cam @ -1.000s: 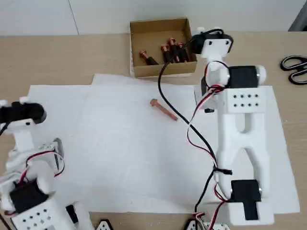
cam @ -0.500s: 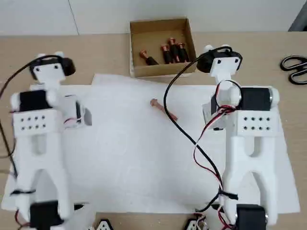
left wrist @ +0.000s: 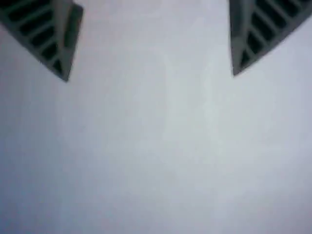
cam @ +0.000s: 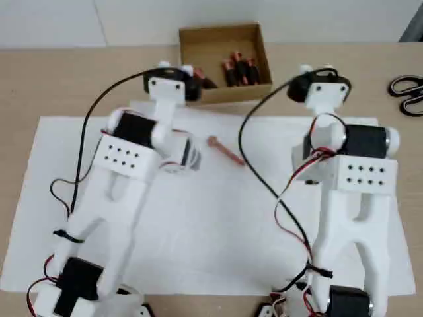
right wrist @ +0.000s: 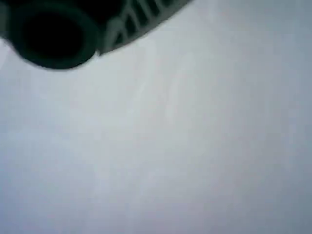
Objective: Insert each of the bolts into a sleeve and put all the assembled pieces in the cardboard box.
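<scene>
A copper bolt point(cam: 225, 150) lies alone on the white sheet point(cam: 198, 224), just below the cardboard box point(cam: 198, 39). Several assembled bolt-and-sleeve pieces point(cam: 236, 68) rest inside the box. My left gripper point(cam: 183, 157) hangs over the sheet just left of the bolt's head; in the left wrist view its gripper point(left wrist: 148, 75) stands open, with bare sheet between the fingers point(left wrist: 61, 39). My right gripper point(cam: 308, 162) is to the right of the bolt. The right wrist view shows a black sleeve point(right wrist: 51, 39) end-on beside a finger point(right wrist: 141, 17), held above the sheet.
Black scissors point(cam: 406, 92) lie on the wooden table point(cam: 66, 79) at the far right. Black and red cables point(cam: 264, 191) trail across the sheet between the arms. The lower middle of the sheet is open.
My left arm has swung from the left edge to the middle, ending beside the bolt. My right arm has drawn back from the box toward the right.
</scene>
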Available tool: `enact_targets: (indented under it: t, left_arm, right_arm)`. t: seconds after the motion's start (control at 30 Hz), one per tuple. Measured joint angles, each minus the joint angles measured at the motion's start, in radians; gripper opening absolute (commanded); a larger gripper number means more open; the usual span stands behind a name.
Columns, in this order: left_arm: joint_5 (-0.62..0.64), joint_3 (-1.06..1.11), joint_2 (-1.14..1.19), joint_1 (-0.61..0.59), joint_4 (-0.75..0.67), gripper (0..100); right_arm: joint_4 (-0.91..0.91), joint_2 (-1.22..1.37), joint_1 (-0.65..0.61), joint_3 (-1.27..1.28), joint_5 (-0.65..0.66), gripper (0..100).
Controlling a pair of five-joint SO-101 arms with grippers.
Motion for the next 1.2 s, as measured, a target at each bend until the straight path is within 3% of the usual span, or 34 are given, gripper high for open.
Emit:
enact_targets:
  t: [0.17, 0.4, 0.53, 0.7, 1.2]
  left_arm:
    - [0.281, 0.080, 0.000, 0.014, -0.184, 20]
    - [0.443, 0.209, 0.031, 0.074, -0.505, 20]
    - [0.534, 0.209, 0.150, 0.112, -0.605, 20]
    - [0.614, 0.092, 0.353, 0.117, -0.609, 20]
    - [0.698, -0.339, 0.749, 0.095, -0.425, 19]
  right_arm:
    - [0.000, 0.000, 0.147, 0.000, 0.000, 0.3]
    - [0.000, 0.000, 0.250, 0.000, 0.000, 0.3]
    - [0.000, 0.000, 0.250, 0.000, -0.003, 0.3]
    - [0.000, 0.000, 0.250, 0.000, -0.003, 0.3]
    - [-0.008, 0.000, 0.253, 0.000, -0.003, 0.3]
